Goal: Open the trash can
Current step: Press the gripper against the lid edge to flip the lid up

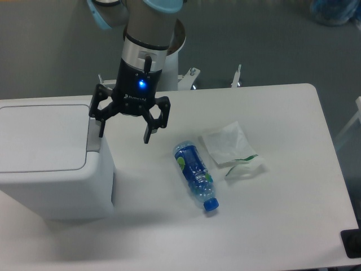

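The trash can (48, 164) is a large white boxy bin at the table's left, with its flat lid down. Its grey push tab (94, 137) runs along the lid's right edge. My gripper (124, 136) hangs open just right of the bin, with nothing between its fingers. Its left finger (101, 125) appears over the top of the grey tab, and I cannot tell whether it touches. The right finger (148, 132) is over bare table.
A blue-capped plastic bottle (193, 174) lies on its side right of the gripper. A crumpled white wrapper (230, 148) lies further right. The table's far edge runs behind the arm, and a dark object (352, 243) sits at the front right corner.
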Available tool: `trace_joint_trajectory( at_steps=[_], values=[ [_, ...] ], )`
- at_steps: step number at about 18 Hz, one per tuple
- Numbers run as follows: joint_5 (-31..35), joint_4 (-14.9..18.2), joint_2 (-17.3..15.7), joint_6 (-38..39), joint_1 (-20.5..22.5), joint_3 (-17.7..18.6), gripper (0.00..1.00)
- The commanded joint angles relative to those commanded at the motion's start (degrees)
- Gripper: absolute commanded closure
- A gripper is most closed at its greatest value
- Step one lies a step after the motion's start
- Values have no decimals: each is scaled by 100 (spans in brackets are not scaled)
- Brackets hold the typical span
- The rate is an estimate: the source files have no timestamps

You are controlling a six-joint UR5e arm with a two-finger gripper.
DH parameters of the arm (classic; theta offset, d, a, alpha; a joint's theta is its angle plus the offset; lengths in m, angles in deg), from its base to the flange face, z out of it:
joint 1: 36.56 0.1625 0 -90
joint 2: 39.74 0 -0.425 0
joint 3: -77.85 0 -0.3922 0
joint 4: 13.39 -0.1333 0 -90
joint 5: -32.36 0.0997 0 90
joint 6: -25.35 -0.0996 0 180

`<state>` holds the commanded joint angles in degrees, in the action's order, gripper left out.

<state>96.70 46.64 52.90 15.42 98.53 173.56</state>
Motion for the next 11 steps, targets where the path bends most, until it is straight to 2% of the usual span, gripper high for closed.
trace_joint_trajectory(
  at_steps=[11],
  values=[
    [26,-9,62,-18,-114,79,0]
  ],
)
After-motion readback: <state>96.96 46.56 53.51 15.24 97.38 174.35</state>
